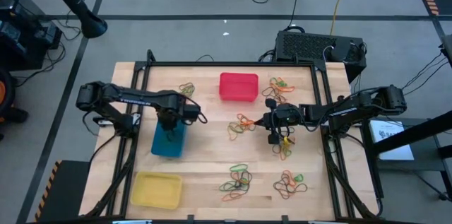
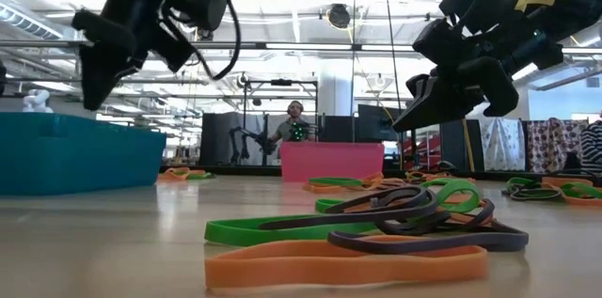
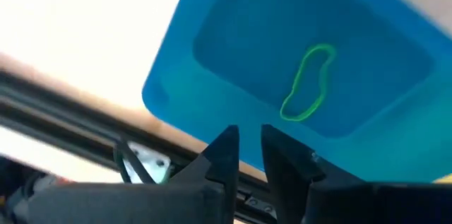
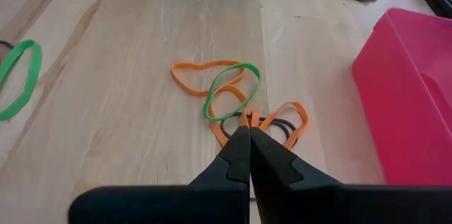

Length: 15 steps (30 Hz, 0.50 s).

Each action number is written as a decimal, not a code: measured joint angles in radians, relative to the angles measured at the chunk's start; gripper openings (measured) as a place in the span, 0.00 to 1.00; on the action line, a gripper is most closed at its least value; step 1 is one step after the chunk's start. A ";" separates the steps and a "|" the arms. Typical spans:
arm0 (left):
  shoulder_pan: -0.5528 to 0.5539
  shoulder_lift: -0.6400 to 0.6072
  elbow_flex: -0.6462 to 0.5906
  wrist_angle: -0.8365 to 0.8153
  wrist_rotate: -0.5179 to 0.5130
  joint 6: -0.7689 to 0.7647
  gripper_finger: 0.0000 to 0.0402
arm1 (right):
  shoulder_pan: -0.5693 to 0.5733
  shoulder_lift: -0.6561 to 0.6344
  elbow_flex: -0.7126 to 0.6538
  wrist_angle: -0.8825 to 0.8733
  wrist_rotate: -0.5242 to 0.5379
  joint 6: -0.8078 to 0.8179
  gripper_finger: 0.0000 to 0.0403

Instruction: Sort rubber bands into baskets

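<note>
The left gripper (image 3: 245,139) hung slightly parted over the blue basket (image 1: 168,141) at centre-left, a green rubber band (image 3: 308,85) lying inside. The right gripper (image 4: 248,133), pressed together, hung over an orange band (image 4: 291,114) right of centre.

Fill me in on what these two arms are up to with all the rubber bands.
Two robot arms are sorting rubber bands into baskets. The left gripper hangs over the blue basket with its fingers slightly apart; a green band lies inside it. The right gripper is shut, its tips above an orange band in a small tangle near the middle of the table, beside the red basket. The yellow basket looks empty, and several piles of bands remain on the wood.
</note>
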<state>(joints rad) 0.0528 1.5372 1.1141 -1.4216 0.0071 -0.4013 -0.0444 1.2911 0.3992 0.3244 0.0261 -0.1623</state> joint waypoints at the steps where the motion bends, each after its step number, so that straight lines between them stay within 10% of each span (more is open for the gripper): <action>1: 0.009 0.000 0.017 0.002 -0.004 0.028 0.18 | 0.000 0.000 0.000 0.000 0.000 -0.004 0.00; 15: 0.453 0.105 0.090 0.385 -0.100 0.383 0.17 | 0.000 0.000 0.000 -0.001 0.000 0.002 0.00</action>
<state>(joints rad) 0.5054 1.6417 1.2043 -1.0364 -0.0927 -0.0178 -0.0448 1.2911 0.3992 0.3239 0.0265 -0.1608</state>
